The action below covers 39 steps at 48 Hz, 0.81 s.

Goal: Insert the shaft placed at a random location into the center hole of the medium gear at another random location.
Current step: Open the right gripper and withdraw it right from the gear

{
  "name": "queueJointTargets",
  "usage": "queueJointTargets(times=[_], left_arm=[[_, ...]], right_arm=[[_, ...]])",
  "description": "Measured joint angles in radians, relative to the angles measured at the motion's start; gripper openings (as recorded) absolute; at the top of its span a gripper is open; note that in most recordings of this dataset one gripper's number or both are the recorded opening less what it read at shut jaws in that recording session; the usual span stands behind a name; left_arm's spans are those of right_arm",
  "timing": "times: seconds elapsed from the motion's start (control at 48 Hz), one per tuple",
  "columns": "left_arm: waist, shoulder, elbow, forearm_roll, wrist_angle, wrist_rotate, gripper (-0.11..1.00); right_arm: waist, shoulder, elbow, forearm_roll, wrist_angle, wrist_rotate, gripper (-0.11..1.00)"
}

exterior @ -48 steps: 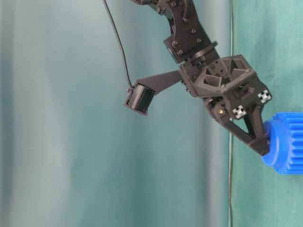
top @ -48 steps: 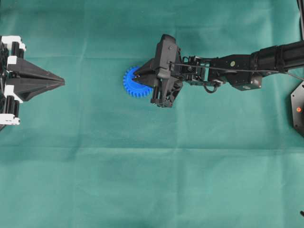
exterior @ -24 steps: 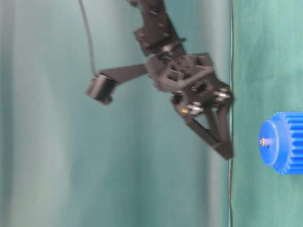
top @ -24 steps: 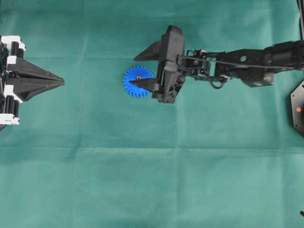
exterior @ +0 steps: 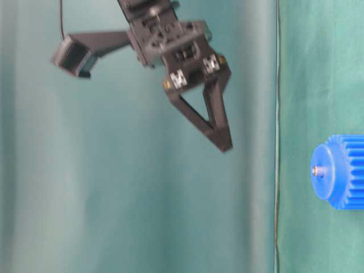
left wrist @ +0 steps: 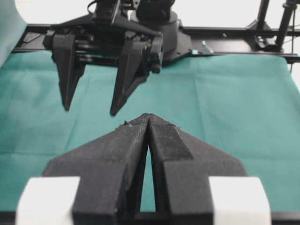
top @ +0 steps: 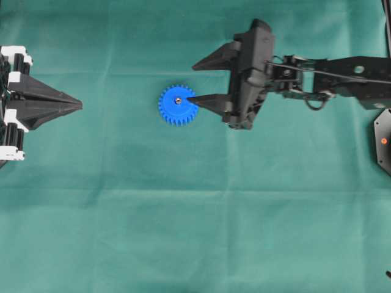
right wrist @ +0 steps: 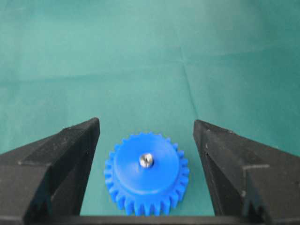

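Note:
The blue medium gear (top: 178,110) lies flat on the green cloth left of centre. The silvery shaft (top: 178,101) stands upright in its hub (right wrist: 146,176), and the tip of the shaft (right wrist: 146,160) (exterior: 318,170) pokes out above it. The shaft fills the center hole, so the hole itself is hidden. My right gripper (top: 191,82) hangs open above and just right of the gear (exterior: 344,170), clear of it, with nothing between its fingers (right wrist: 79,145). My left gripper (top: 79,105) rests shut and empty at the far left (left wrist: 149,116).
Green cloth covers the whole table (top: 195,232). A black device with a red dot (top: 383,140) sits at the right edge. In the left wrist view, a black frame rail (left wrist: 234,44) runs along the far side behind the right arm.
My right gripper opened and let go of the shaft, which stays standing in the gear's hub. The gripper then rose and drew back to the right. The left arm has not moved.

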<state>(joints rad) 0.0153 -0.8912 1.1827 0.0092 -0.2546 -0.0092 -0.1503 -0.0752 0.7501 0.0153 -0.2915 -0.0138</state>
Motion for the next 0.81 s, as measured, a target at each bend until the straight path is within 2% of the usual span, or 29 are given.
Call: queueJointTargets(times=[0.458,0.812], left_arm=[[0.000,0.000,0.000,0.000,0.000,-0.002,0.00],[0.000,0.000,0.000,0.000,0.000,0.000,0.00]], right_arm=[[0.000,-0.146,0.150,0.000,0.000,0.000,0.83],[0.000,-0.173,0.173,0.002,0.035,0.000,0.83]])
